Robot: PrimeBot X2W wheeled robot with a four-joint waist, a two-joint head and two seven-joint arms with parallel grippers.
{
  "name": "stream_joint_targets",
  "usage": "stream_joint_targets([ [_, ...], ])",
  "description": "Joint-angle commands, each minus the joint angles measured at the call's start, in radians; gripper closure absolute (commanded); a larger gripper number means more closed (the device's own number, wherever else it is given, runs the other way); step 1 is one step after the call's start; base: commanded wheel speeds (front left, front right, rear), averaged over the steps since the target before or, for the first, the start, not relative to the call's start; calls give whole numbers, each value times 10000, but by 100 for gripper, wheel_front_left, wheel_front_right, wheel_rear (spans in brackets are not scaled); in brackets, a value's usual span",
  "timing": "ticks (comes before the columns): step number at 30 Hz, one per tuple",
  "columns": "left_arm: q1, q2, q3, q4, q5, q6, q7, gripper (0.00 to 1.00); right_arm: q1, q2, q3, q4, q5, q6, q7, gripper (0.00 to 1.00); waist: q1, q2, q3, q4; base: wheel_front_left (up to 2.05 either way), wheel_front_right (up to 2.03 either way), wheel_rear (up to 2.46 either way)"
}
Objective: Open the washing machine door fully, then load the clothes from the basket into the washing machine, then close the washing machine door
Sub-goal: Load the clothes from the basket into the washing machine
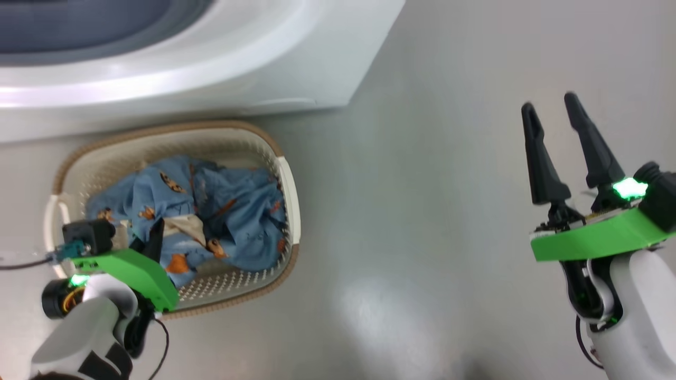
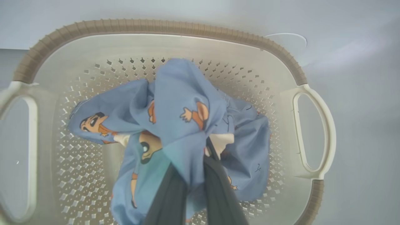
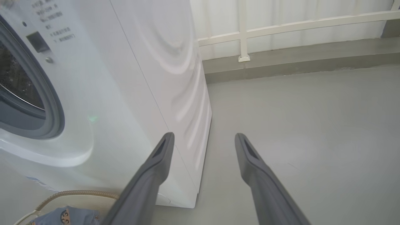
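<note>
Left wrist view: clothes in hand

Grey floor bearing a washing machine and a basket

The smooth grey floor is spreading across the right and lower middle of the head view, catching a pale glare at lower centre. The white washing machine is standing on it in the upper left. The cream, brown-rimmed basket is sitting on it at centre left, just below the machine's base; whether the two are touching is unclear.
</note>
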Motion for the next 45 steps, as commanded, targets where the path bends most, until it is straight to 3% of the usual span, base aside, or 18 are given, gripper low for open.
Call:
stream_joint_targets([
  [1,289,353,178,-124,-75,8,-160,100,450,-135,162,-153,79,75,-80,0,1,0,-697,194,0,0,0],
  [6,510,489,824,-708,452,8,-182,100,810,-253,23,-73,139,75,-80,0,1,0,-1328,366,0,0,0],
  [13,1416,434,2605,-1842,1981,8,-185,100,1268,-334,-109,3,214,75,-80,0,1,0,-2205,544,0,0,0],
  [29,3975,-442,6476,-4932,5436,22,-186,100,2390,-498,-301,161,397,75,-80,0,1,0,-3997,859,0,0,0],
  [45,5981,-1236,8114,-8221,7107,10,-187,100,3132,-699,-486,132,489,75,-80,0,1,0,-4900,974,0,0,0],
])
